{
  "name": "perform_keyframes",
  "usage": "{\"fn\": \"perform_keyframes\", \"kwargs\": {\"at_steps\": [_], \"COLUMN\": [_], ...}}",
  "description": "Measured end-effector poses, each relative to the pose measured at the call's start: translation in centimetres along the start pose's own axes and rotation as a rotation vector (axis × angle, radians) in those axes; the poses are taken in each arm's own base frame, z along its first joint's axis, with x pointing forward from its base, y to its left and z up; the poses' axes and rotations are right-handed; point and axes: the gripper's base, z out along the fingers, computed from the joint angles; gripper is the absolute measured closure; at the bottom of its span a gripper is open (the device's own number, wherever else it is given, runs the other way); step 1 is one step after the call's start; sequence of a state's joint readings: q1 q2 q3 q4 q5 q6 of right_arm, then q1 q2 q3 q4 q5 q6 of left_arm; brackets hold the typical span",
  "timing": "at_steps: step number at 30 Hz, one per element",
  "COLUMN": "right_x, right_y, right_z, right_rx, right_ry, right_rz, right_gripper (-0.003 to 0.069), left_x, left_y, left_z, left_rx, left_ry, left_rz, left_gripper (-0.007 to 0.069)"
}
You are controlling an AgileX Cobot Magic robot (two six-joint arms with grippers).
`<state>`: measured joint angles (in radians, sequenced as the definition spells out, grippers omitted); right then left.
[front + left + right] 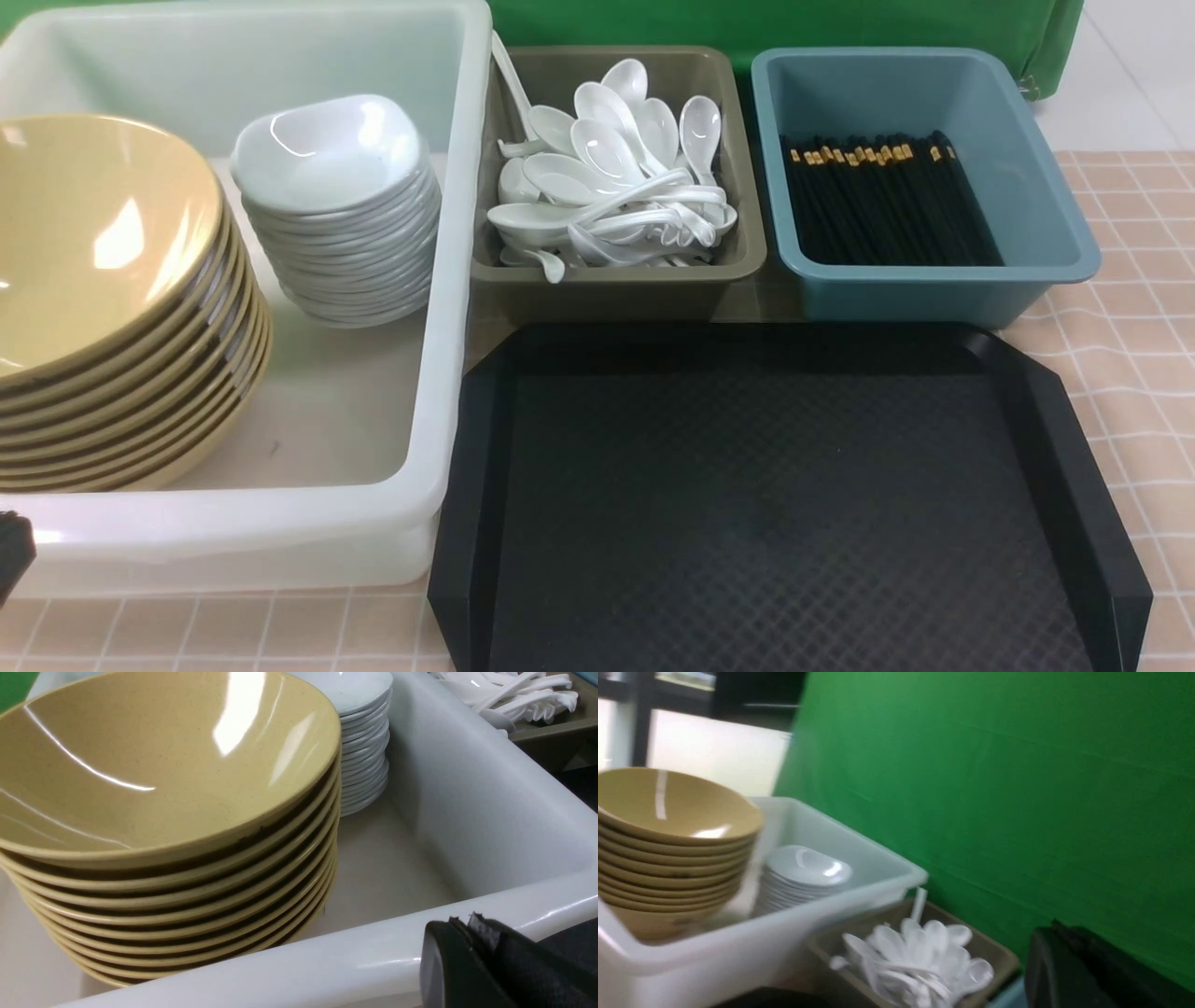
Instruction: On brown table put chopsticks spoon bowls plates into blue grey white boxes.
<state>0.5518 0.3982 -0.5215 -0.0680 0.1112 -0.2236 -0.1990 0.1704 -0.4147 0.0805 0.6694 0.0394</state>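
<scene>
A stack of yellow bowls point(93, 280) and a stack of white plates point(327, 159) stand in the white box point(280, 532) at the left of the brown table point(1130, 373). Several white spoons point(607, 187) lie heaped in the grey box point(607, 289). Black chopsticks point(878, 205) fill the blue box point(934, 289). My left gripper point(462, 921) is shut on nothing, just outside the white box's near rim point(327, 961), beside the bowls point(177, 812). My right gripper point(1057, 926) is shut and holds nothing; it hangs above the boxes in a blurred view and stays out of the front view.
A flat black tray point(766, 504) lies in front of the grey and blue boxes. A green backdrop point(747, 19) closes the far side. The table's cloth point(1148, 233) shows to the right of the blue box.
</scene>
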Motion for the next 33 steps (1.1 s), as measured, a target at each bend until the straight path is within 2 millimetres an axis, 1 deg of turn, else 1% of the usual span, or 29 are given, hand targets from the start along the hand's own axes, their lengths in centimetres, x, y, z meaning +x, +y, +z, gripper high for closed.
{"fn": "perform_keyframes", "kwargs": {"at_steps": [2,6,7,8,10,11,13,15,17,22,33], "right_x": [2.0,7.7,8.0,10.2,12.1,12.2,14.2,15.5,16.3,17.1,17.2], "right_y": [-0.2,-0.3,-0.2,0.1,0.5,0.5,1.0,1.3,1.4,1.7,1.7], "right_z": [-0.7,-2.5,-2.6,-3.4,-4.1,-4.3,-5.1,-5.5,-5.7,-6.0,-6.0], "right_rx": [0.090,0.318,0.328,0.401,0.451,0.463,0.515,0.541,0.559,0.567,0.567], "right_ry": [0.033,0.155,0.161,0.199,0.235,0.233,0.273,0.313,0.349,0.438,0.449], "right_rz": [0.024,0.133,0.138,0.158,0.162,0.157,0.153,0.162,0.178,0.243,0.249], "right_gripper": [0.0622,0.0622,0.0622,0.0622,0.0622,0.0622,0.0622,0.0622,0.0622,0.0622,0.0622], "left_x": [0.0,0.0,0.0,0.0,0.0,0.0,0.0,0.0,0.0,0.0,0.0], "left_y": [0.0,0.0,0.0,0.0,0.0,0.0,0.0,0.0,0.0,0.0,0.0], "left_z": [0.0,0.0,0.0,0.0,0.0,0.0,0.0,0.0,0.0,0.0,0.0], "left_rx": [0.000,0.000,0.000,0.000,0.000,0.000,0.000,0.000,0.000,0.001,0.001], "left_ry": [0.000,0.002,0.002,0.002,0.002,0.002,0.002,0.002,0.003,0.003,0.003], "left_rz": [0.000,-0.001,-0.001,-0.001,-0.001,-0.001,-0.001,-0.001,-0.001,-0.002,-0.003], "left_gripper": [0.0623,0.0623,0.0623,0.0623,0.0623,0.0623,0.0623,0.0623,0.0623,0.0623,0.0623]}}
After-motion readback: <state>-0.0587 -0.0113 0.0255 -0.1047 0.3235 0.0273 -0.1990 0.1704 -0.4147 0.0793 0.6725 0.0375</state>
